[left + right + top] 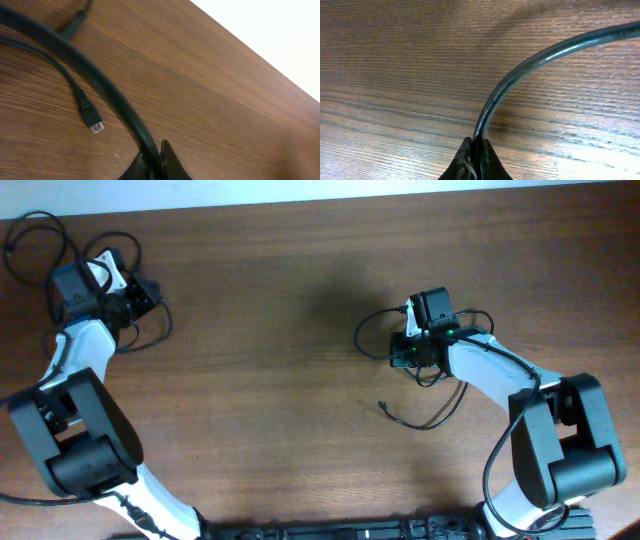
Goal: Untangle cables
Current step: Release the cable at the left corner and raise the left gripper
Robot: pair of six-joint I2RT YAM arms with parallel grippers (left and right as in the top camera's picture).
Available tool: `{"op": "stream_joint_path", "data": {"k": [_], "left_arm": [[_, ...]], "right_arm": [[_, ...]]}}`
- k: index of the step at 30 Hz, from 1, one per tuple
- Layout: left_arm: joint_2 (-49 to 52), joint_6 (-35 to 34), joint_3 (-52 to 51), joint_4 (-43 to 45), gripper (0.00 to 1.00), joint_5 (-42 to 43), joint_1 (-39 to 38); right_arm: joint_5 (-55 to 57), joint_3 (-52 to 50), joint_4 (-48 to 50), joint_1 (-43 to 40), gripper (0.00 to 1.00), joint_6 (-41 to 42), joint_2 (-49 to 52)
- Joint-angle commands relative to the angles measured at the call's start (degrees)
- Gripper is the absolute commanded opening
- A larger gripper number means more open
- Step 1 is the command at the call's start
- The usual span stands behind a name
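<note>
Overhead: left tool (153, 294) and right tool (396, 352) pinch cables (520, 66), arms bent.

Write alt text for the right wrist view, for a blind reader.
A black cable is pinched between the closed fingertips of the right end effector at the bottom edge. From there it curves up and away to the right across a brown wood-grain table. Nothing else is in view.
</note>
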Motion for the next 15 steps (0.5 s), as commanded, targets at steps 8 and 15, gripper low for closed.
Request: {"op": "stream_joint_path", "data": {"k": [8, 15], "left_arm": [[-1.33, -10.12, 0.0, -24.76, 0.99, -14.32, -7.3], [-20.24, -21.88, 0.0, -44.04, 0.99, -32.74, -8.39]], "right_arm": [[-6.56, -0.24, 0.07, -0.04, 0.04, -0.37, 0.42], [-36.7, 3.19, 2.21, 2.01, 0.04, -0.37, -0.02]]}}
